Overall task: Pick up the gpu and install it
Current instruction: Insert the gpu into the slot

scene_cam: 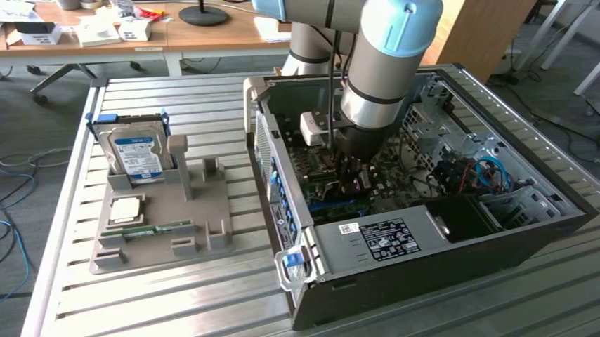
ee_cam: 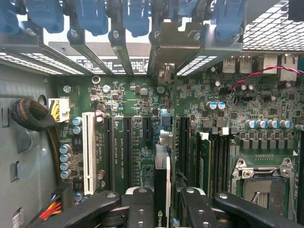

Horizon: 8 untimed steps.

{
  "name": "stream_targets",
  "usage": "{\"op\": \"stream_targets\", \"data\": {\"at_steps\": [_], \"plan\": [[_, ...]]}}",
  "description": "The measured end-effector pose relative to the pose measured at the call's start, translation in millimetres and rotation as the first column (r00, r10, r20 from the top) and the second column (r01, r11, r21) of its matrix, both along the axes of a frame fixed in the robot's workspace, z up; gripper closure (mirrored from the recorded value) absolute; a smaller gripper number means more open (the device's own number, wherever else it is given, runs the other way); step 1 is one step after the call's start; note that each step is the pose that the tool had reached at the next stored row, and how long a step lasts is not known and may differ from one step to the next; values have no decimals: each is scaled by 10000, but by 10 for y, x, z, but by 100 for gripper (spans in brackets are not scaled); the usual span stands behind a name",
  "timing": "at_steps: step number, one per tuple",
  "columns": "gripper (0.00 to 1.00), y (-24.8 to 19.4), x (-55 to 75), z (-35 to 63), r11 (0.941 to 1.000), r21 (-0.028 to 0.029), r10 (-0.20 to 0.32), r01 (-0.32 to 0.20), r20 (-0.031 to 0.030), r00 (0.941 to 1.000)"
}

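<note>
Inside the open computer case (scene_cam: 525,232), the hand (ee_cam: 162,202) is seen pinching the gpu (ee_cam: 162,190) edge-on between its fingers (ee_cam: 142,209), directly above the motherboard (ee_cam: 133,109) and its expansion slots. On the table (scene_cam: 187,295), a grey holder (scene_cam: 201,225) is seen carrying a hard drive (scene_cam: 138,156).

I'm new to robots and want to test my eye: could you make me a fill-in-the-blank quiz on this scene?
1. The claw grips a thin ____ edge-on.
2. The arm reaches down into an open computer ____.
3. On the grey tray outside stands a hard drive with a ____ label.
4. The card hangs over the green ____.

Missing: card; case; blue; motherboard
</note>
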<state>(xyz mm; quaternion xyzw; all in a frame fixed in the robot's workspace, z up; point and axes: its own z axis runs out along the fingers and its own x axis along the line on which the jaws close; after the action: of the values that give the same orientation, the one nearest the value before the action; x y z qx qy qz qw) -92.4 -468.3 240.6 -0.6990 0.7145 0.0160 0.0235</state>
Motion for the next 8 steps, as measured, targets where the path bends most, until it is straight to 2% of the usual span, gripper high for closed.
{"op": "stream_targets", "data": {"at_steps": [8], "plan": [[74, -1, -8, 0, 10000, -2, 15, -15, 10, 10000]]}}
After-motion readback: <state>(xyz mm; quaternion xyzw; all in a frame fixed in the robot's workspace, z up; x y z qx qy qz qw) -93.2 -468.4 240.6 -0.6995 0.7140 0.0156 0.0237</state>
